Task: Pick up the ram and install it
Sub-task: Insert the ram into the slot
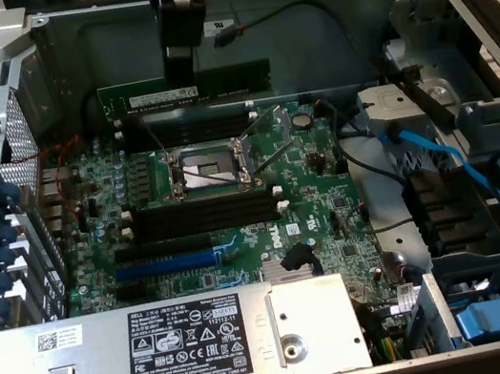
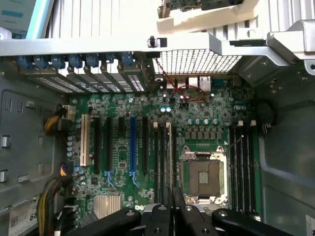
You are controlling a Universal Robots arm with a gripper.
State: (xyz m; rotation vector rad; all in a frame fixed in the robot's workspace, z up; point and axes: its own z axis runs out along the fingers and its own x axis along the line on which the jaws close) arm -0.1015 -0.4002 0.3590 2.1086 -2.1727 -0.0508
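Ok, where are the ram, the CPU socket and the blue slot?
ram (image 1: 231, 81), exterior view, green board beside its label
CPU socket (image 1: 209, 168), exterior view, its centre
blue slot (image 1: 165, 265), exterior view, mid-length

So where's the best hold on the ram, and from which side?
Top long edge near mid-length, from above, claw pinching the two flat faces. The ram is a thin stick standing on edge above the motherboard, so its bottom edge should probably stay free for seating. It's held about that way now.
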